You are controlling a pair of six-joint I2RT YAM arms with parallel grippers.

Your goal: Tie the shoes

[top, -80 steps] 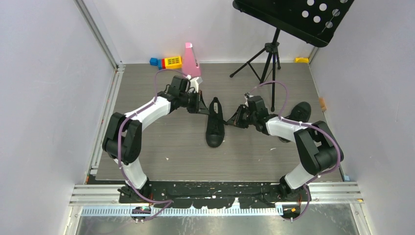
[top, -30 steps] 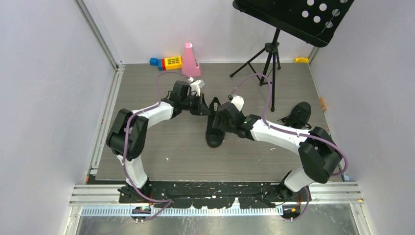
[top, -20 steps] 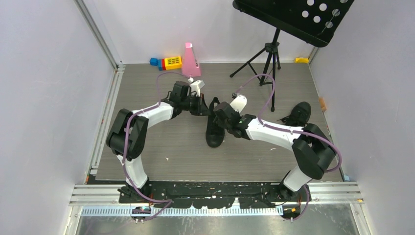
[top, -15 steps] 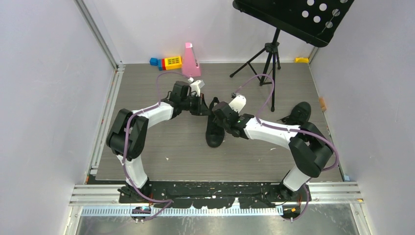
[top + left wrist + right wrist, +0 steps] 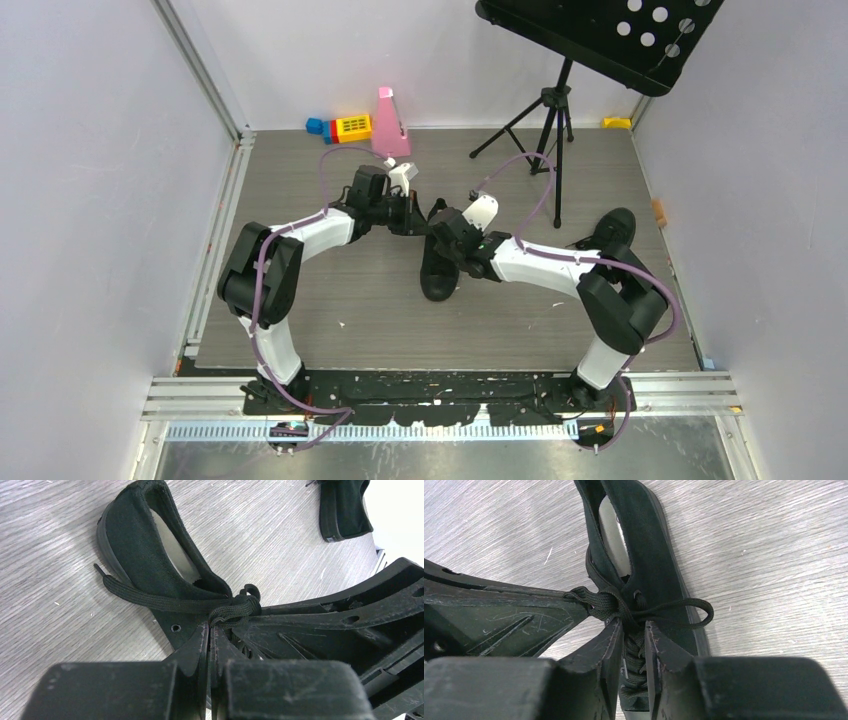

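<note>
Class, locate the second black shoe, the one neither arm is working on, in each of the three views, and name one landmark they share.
Top external: second shoe right of centre, partly hidden behind the right arm.
Left wrist: upper right corner, cut off by the frame.
Right wrist: not in view.
Shared landmark: the shoe being tied, visible in all three.
</note>
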